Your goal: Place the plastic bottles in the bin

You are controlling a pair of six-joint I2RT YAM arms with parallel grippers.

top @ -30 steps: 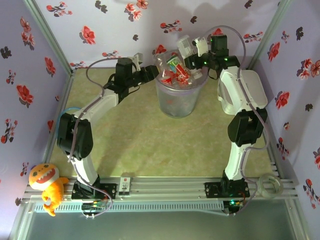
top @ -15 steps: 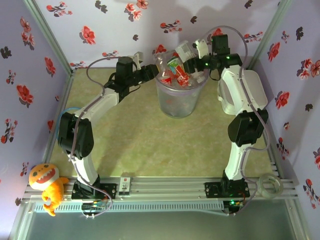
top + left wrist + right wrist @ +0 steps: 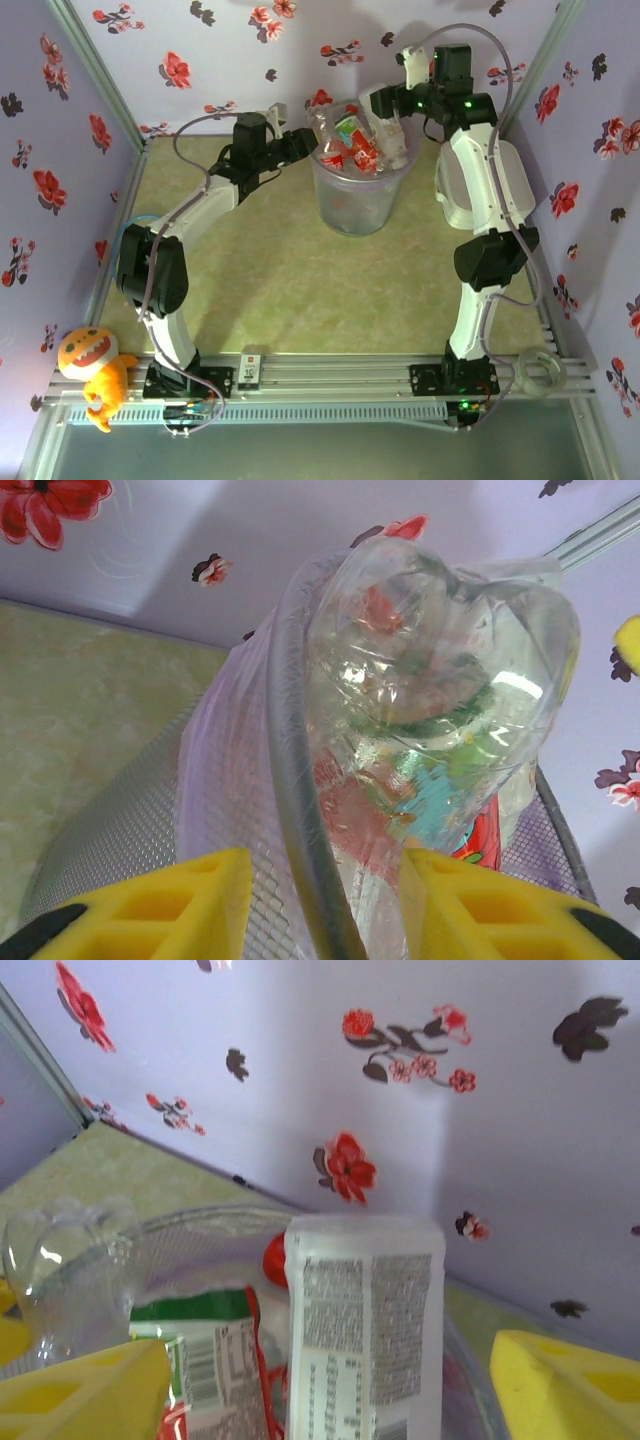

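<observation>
Translucent grey-lilac bin [image 3: 350,212] stands at far middle of table [image 3: 260,280], plastic bottles [image 3: 352,140] heaped above its rim. We note left gripper [image 3: 325,885] at bin's left rim: yellow fingers [image 3: 170,905] partly apart, straddling rim, gap on either side, nothing gripped. Clear bottle [image 3: 440,680] lies just inside that rim. Right gripper [image 3: 330,1385] above bin's far right, fingers spread wide, empty. White-label bottle [image 3: 365,1310] sits between them, touching neither; green-label bottle [image 3: 205,1345] just beside it.

Lilac walls [image 3: 230,40] (red and black flower prints); pale green mottled floor [image 3: 300,270]; soft, even light
</observation>
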